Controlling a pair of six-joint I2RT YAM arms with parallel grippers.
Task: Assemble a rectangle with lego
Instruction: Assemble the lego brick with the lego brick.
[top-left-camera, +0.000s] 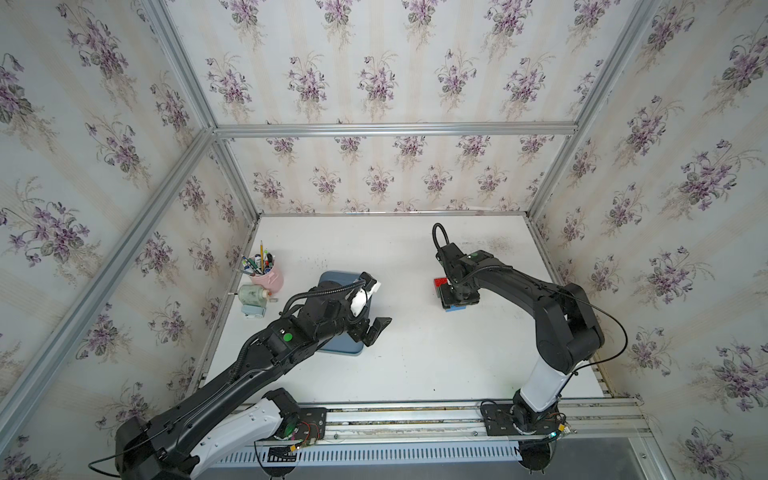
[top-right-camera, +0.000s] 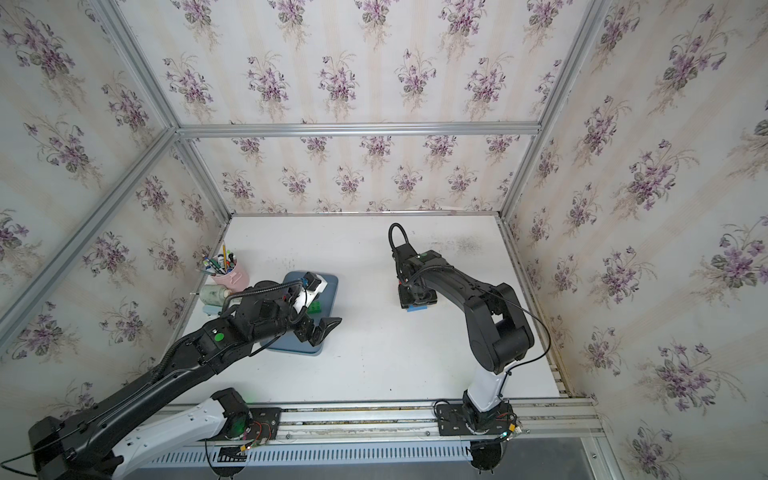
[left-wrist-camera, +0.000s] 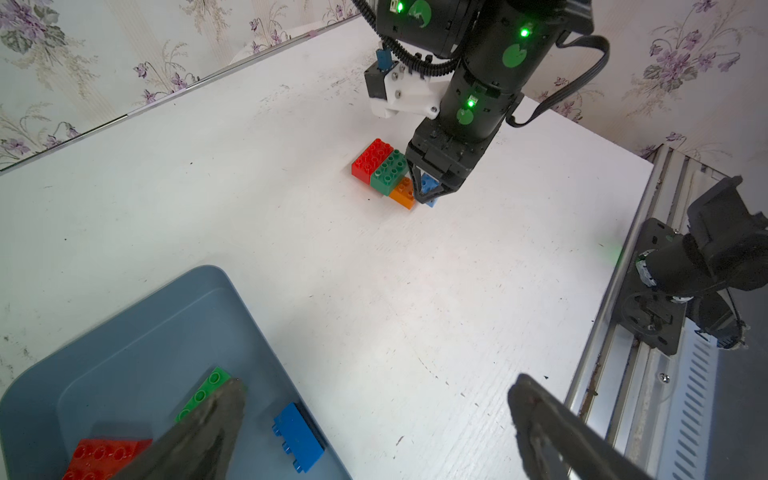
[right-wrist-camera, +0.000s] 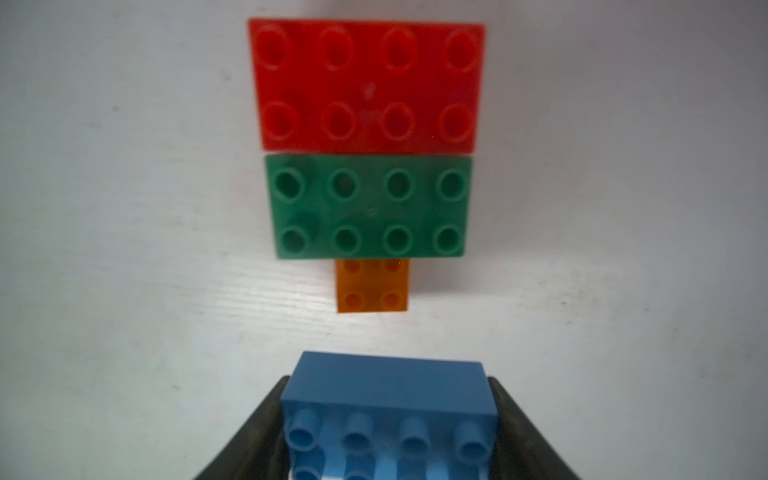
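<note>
On the white table, a red lego brick (right-wrist-camera: 368, 85), a green one (right-wrist-camera: 370, 208) and a small orange one (right-wrist-camera: 372, 286) lie in a row, touching. My right gripper (right-wrist-camera: 389, 388) is shut on a light blue brick (right-wrist-camera: 388, 374), held tilted just short of the orange one. The left wrist view shows that same gripper (left-wrist-camera: 430, 195) pointing down beside the row. My left gripper (left-wrist-camera: 376, 388) stands wide open and empty over the edge of the grey-blue tray (left-wrist-camera: 124, 332). That tray holds a green brick (left-wrist-camera: 203, 392), a blue brick (left-wrist-camera: 298, 436) and a red brick (left-wrist-camera: 104, 455).
A pink cup of pens (top-left-camera: 268, 276) and a small pale green device stand at the left edge left of the tray (top-left-camera: 332, 277). Papered walls close the table's back and sides. A metal rail (top-left-camera: 415, 415) with both arm bases runs along the front.
</note>
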